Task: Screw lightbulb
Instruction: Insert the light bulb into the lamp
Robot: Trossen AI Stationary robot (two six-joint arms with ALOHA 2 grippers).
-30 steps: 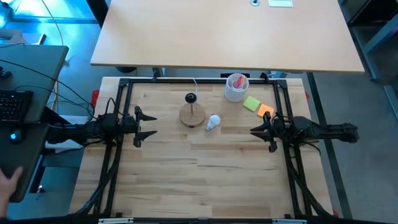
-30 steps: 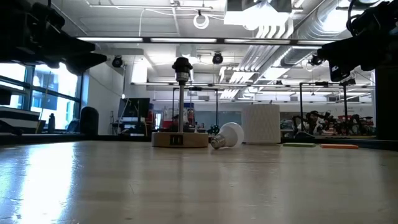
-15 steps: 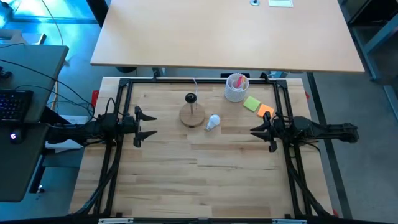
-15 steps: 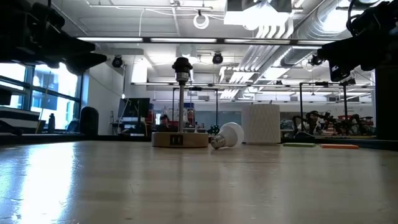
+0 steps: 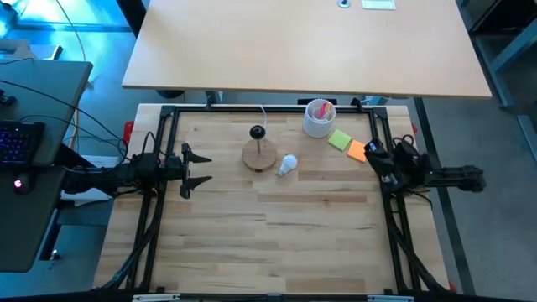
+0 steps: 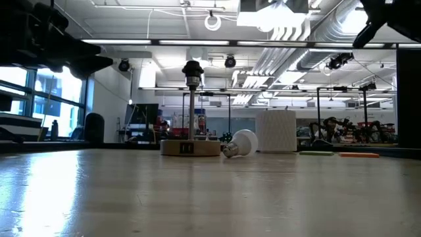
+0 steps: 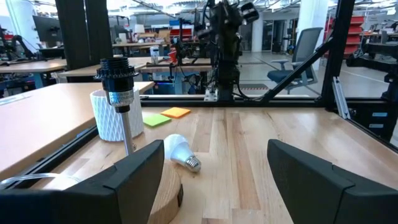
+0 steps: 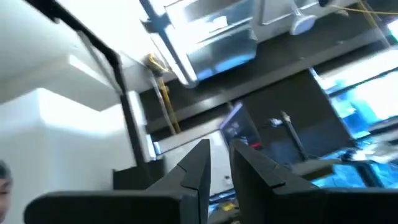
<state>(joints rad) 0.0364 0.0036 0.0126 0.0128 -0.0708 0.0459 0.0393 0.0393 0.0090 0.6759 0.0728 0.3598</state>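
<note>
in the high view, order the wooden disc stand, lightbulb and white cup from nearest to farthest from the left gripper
From the left gripper:
1. Wooden disc stand, just to its right.
2. Lightbulb, lying beside the stand's right edge.
3. White cup, farther right, near the table's far edge.

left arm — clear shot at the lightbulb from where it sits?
Probably yes. The left gripper is open at the table's left side, and in its wrist view the lightbulb lies on its side ahead. Only the wooden lamp stand, just beside the bulb, crowds that approach; the right gripper is off at the right edge.
</note>
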